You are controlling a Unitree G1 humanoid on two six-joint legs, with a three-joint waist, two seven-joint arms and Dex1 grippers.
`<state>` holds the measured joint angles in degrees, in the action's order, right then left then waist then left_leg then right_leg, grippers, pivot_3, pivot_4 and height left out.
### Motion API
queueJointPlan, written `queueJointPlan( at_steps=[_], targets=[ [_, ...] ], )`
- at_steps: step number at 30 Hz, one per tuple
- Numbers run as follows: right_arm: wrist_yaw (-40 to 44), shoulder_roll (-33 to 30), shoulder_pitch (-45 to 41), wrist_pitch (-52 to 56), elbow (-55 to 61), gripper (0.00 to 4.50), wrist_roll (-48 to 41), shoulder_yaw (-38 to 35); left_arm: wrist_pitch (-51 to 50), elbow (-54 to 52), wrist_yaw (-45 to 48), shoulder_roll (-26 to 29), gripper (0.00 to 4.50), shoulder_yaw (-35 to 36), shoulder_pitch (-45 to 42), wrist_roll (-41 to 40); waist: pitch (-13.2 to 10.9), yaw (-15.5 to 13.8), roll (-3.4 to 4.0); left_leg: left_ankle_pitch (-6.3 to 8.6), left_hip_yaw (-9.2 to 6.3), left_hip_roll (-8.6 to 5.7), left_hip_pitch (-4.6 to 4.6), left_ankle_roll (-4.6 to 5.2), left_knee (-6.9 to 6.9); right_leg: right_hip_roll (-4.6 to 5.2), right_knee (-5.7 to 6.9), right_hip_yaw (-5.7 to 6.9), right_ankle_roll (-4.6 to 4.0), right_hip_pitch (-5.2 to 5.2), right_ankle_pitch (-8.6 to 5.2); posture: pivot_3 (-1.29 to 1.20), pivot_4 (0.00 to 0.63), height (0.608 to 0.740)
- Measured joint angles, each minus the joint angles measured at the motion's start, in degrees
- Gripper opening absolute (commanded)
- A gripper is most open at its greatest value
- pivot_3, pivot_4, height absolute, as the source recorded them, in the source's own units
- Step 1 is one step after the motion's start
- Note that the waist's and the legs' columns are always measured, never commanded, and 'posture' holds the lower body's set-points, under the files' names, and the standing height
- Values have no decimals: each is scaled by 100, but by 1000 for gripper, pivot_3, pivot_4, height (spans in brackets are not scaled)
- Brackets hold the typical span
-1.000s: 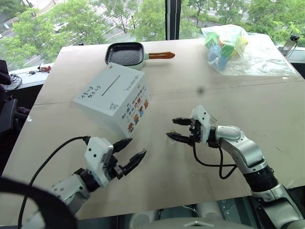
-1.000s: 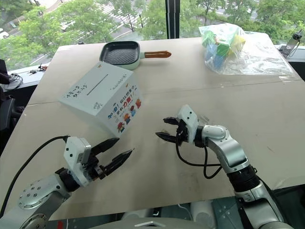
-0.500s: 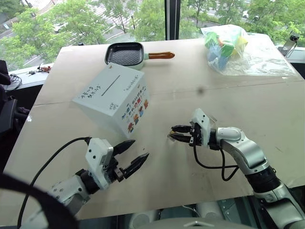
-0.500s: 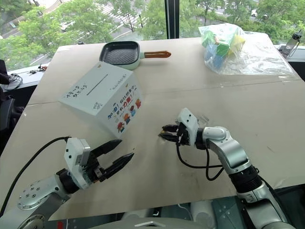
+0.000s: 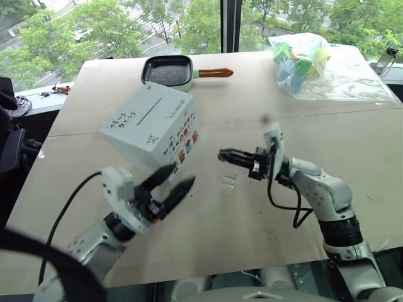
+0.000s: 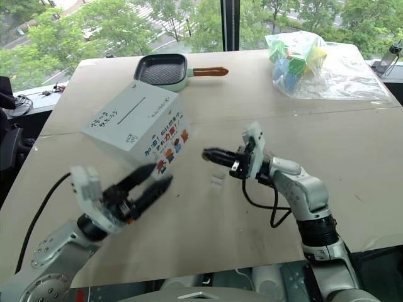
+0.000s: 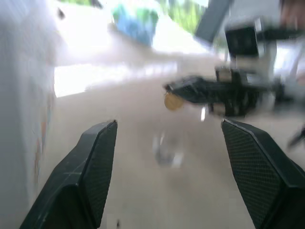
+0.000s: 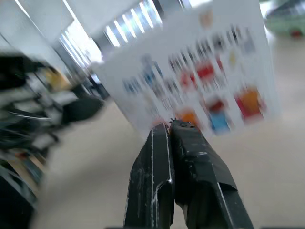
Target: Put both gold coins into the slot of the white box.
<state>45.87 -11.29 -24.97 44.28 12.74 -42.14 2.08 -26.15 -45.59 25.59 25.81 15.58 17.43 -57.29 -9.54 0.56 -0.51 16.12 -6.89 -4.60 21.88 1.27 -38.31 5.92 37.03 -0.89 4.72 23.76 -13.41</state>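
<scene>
**Coin pinched at the middle of the frame, beside the box**

At the centre of the left eye view, a gold coin (image 5: 221,157) is being held at the tips of the right gripper (image 5: 224,155), whose two black fingers are pressed together on it and pointing toward the left of the frame. In the left wrist view the same coin (image 7: 172,101) is being shown as a small yellow disc at the end of those closed fingers. A second coin cannot be made out.

Left of centre, the white box (image 5: 151,129) is being carried by the table (image 5: 352,138), tilted, with its plain face turned upward. Across that face the slot (image 5: 146,112) is being seen as a thin dark line, with writing alongside and cartoon figures on the side below. The coin is being kept near the box's right lower corner, apart from it and well away from the slot.

At the lower left, the left gripper (image 5: 173,187) is being held with its fingers spread apart, nothing between them, just below the box.

At the upper middle a grill pan (image 5: 168,70) is lying, and at the upper right a plastic bag (image 5: 301,60) of coloured items.
</scene>
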Motion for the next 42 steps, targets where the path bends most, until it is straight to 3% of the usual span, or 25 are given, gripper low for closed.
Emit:
queueJointPlan(
  at_steps=[3,6,11,15,18,21,42],
  targets=[
    [-537,553,-226,399,206,39,-1345,-659,295,-80,-812,-576,3538,-18,-914,-1472,0,-4,0,-1,-4,-1,0,-2,-2,0,3,4,0,1,1,0,150,721],
    [-993,971,-443,438,447,39,-2103,-790,425,-45,-1231,-724,3538,-183,-1788,-2122,3,24,3,-2,1,-4,-5,-3,-2,-3,12,-1,0,0,1,0,150,721],
    [-1334,1128,-486,180,470,39,-2220,-842,354,505,-1405,-782,3538,-515,-2622,-2276,3,26,3,-3,5,-10,-3,-2,-4,-6,13,-5,1,3,1,0,150,721],
    [-1487,1280,-715,-160,464,39,-2239,-886,262,738,-1394,-1131,3538,-990,-2944,-2311,3,51,3,-3,11,-10,-3,-1,-4,-8,14,-11,1,6,1,0,150,721],
    [-1553,1358,-833,-344,466,0,-2239,-869,268,885,-1388,-1438,2700,-1213,-2995,-2314,3,51,3,-3,9,-4,-4,-3,-3,-12,17,-9,1,9,0,0,150,721],
    [-1608,1355,-832,-425,466,0,-2237,-802,327,966,-1383,-1687,1321,-1231,-2995,-2325,3,46,4,-4,13,-3,-2,-4,-3,-12,20,-14,1,15,0,0,150,721],
    [-1629,1159,-737,-433,660,0,-2443,-458,271,1021,-1063,-1936,1321,-1406,-2955,-2288,3,37,3,-4,14,-5,-1,-3,-3,-12,18,-16,1,14,0,0,150,721]
  ],
)
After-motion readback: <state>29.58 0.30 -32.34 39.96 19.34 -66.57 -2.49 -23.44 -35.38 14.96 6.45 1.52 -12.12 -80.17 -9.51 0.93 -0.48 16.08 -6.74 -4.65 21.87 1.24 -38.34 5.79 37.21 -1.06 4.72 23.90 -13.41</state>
